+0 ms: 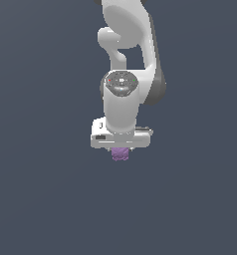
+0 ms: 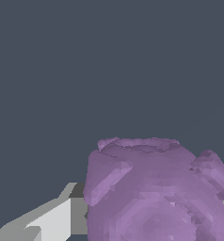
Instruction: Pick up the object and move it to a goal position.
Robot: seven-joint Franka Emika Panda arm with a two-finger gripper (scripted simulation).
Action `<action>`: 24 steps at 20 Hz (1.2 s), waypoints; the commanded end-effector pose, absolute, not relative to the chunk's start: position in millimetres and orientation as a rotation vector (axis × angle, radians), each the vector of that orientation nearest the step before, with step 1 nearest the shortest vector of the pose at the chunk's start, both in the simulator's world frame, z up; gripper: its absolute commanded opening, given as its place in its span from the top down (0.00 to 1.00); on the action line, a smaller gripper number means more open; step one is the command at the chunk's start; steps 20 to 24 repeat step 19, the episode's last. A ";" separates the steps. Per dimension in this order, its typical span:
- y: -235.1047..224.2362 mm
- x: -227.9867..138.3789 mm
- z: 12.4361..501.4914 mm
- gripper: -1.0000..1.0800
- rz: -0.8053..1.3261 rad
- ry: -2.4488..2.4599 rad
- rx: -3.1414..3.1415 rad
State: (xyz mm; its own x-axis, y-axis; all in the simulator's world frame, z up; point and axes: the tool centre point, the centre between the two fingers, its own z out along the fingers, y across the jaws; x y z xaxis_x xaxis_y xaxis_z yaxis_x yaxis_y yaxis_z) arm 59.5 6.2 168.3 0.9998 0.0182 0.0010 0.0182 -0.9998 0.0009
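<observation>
The object (image 1: 120, 155) is a small purple bumpy lump right under the white hand of my gripper (image 1: 120, 151), much narrower than the hand. In the wrist view the object (image 2: 154, 188) fills the near part of the picture and sits between the fingers of the gripper (image 2: 156, 223). One grey-white finger (image 2: 57, 219) lies against its side, and a sliver of the other shows at the picture's edge. The jaws are closed on the lump. The fingertips are hidden behind it in the exterior view.
A plain dark blue-grey surface fills both views. The white arm (image 1: 125, 45) comes down from the top of the exterior view. No other object, marker or edge shows.
</observation>
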 end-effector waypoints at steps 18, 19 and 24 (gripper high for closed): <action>49.6 103.6 216.3 1.00 0.000 0.029 3.141; 49.7 103.7 216.4 1.00 0.000 0.029 3.141; 49.7 103.7 216.4 1.00 0.000 0.029 3.141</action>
